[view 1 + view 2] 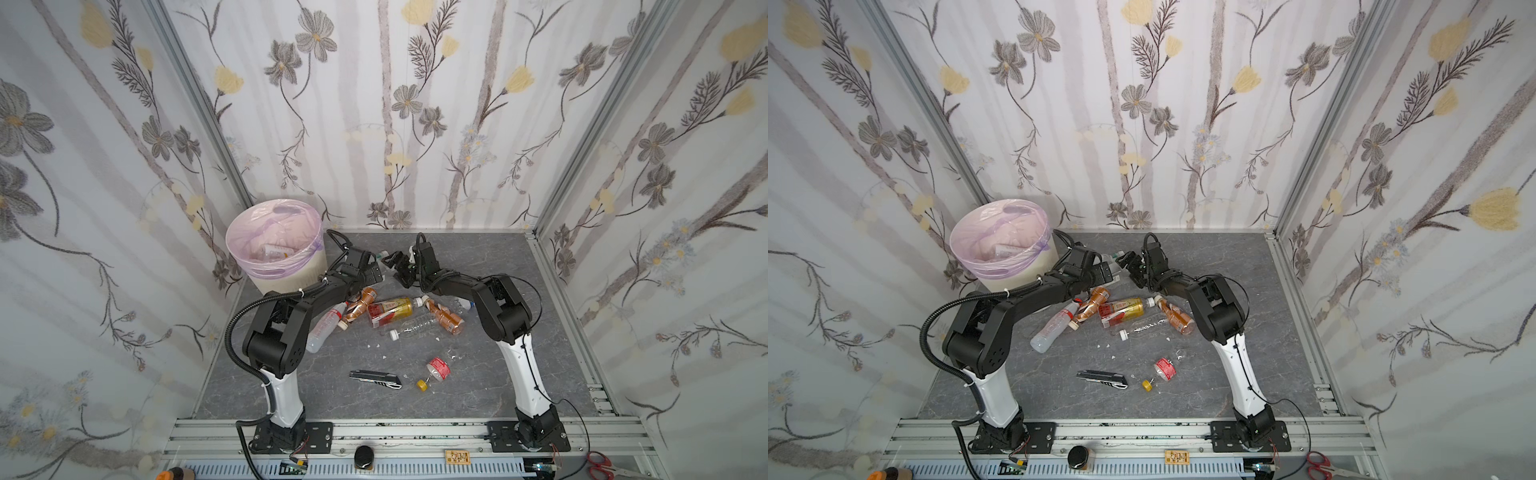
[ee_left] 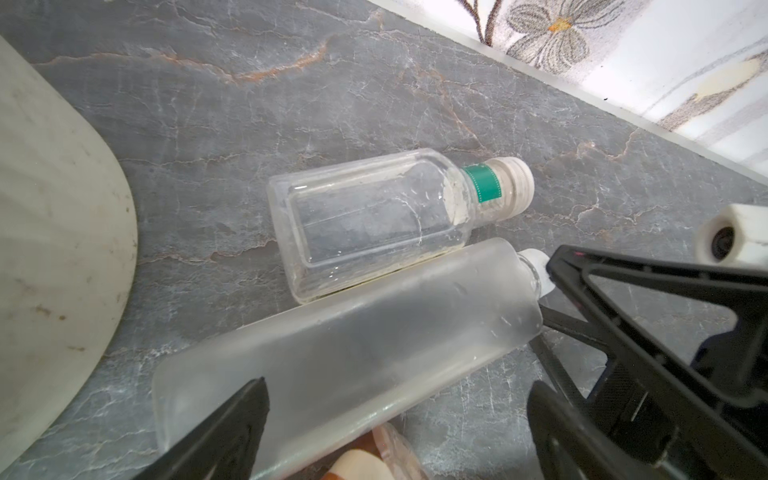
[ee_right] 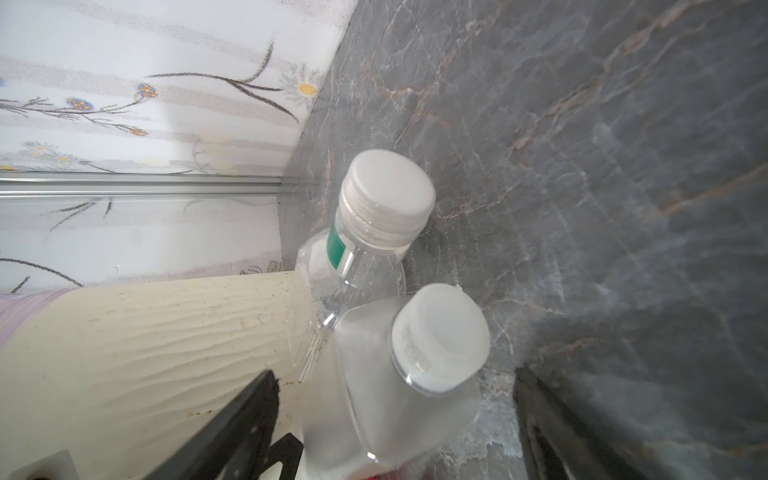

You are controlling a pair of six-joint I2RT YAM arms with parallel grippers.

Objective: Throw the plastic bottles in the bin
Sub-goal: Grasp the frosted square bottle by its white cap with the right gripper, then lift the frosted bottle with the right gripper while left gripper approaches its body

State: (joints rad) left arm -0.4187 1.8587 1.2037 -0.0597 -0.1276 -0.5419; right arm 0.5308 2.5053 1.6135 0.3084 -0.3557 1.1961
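**Plastic bottles (image 1: pixel 390 309) beside the bin, both tools over one**

The bin (image 1: pixel 286 276) stands just left of the left tool (image 2: pixel 397 384), and a labelled bottle (image 1: pixel 276 250) lies inside its pink liner. The left tool's jaws gape wide, astride the body of a frosted bottle (image 2: pixel 353 357) lying flat on the worktop (image 2: pixel 291 83). Neither finger looks to be pressing it. On that bottle's far side from the tool, touching it, lies a clear bottle (image 2: pixel 365 220) with a green neck band and a white cap.

To the right, the right tool (image 3: pixel 392 372) faces the left one. Its jaws stand apart on either side of the frosted bottle's capped end, gripping nothing as far as I can see.

Behind both tools, toward the arm bases, amber, clear and red-labelled bottles lie heaped. Further back lies a utility knife (image 1: pixel 376 379), and just right of it a yellow-capped bottle (image 1: pixel 438 369).
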